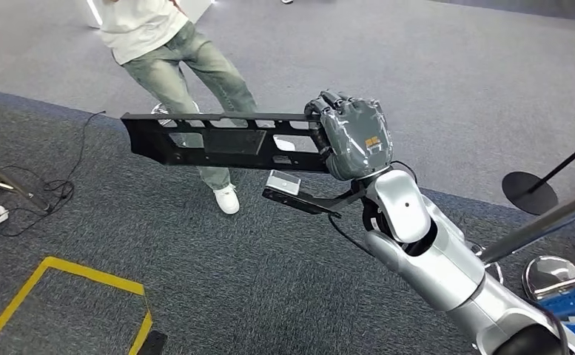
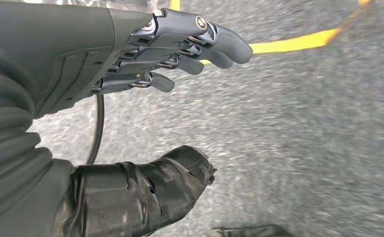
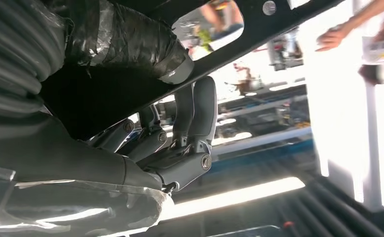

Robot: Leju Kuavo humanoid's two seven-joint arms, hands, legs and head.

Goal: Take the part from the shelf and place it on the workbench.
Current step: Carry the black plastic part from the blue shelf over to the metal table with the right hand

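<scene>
silver right arm (image 1: 432, 259) reached up from the lower right corner of the head view. going left to right: yellow floor tape (image 1: 55, 277) marked the dark carpet (image 1: 217, 259), a person (image 1: 173, 59) in jeans stood behind, and the long black part (image 1: 217, 140) hung level in the air above the carpet, its right end gripped by the right hand (image 1: 354, 137). left hand (image 2: 180, 44) hovered over the carpet, fingers (image 2: 229, 47) extended and apart, holding nothing.
</scene>
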